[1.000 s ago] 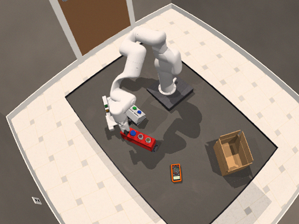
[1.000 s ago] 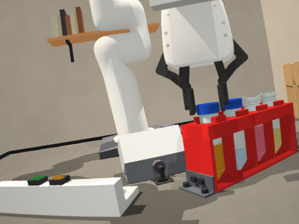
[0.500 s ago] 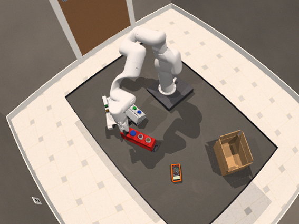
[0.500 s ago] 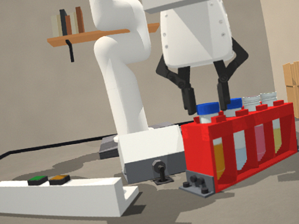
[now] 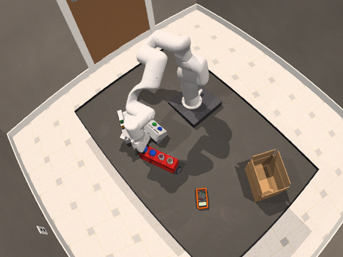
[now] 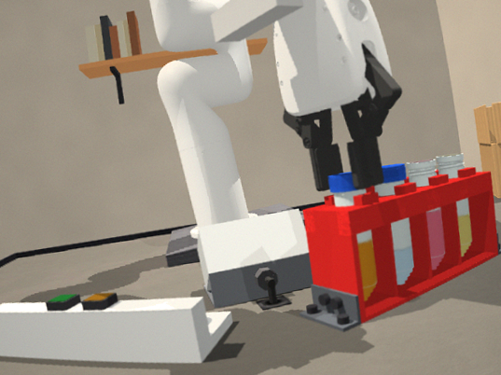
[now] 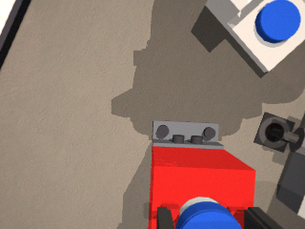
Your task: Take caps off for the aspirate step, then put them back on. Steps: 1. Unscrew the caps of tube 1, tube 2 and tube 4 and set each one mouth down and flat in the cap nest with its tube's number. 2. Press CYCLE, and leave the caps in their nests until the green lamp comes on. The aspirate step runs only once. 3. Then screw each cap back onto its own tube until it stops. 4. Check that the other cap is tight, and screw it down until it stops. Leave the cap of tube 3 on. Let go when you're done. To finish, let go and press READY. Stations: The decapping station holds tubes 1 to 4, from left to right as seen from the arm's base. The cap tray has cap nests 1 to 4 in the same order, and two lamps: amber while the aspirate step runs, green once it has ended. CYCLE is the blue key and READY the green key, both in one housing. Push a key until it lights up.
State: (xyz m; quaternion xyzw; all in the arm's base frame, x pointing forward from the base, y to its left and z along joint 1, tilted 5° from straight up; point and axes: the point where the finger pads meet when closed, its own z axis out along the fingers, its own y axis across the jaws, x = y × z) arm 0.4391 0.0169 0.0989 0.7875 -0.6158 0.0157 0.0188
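Note:
The red tube rack [image 6: 403,240] stands on the dark mat and holds several tubes. My gripper [image 6: 345,169] is over its end tube, the one nearest the key housing, with a finger on each side of that tube's blue cap [image 6: 345,181]. The fingers stand slightly apart from the cap, which sits on its tube. In the wrist view the gripper [image 7: 207,220] straddles the same cap [image 7: 207,217]. The neighbouring tube also has a blue cap [image 6: 393,172]. The other two tubes [image 6: 421,168] [image 6: 450,159] are uncapped. The blue key [image 7: 277,15] and the green key [image 5: 154,124] sit on the white housing [image 6: 253,253].
The white cap tray [image 6: 96,329] lies on the left with a green lamp [image 6: 63,300] and an amber lamp [image 6: 99,300]; its nests are hidden. A small black fitting [image 6: 269,285] sits by the housing. An orange multimeter [image 5: 201,198] and an open cardboard box [image 5: 267,174] lie farther off.

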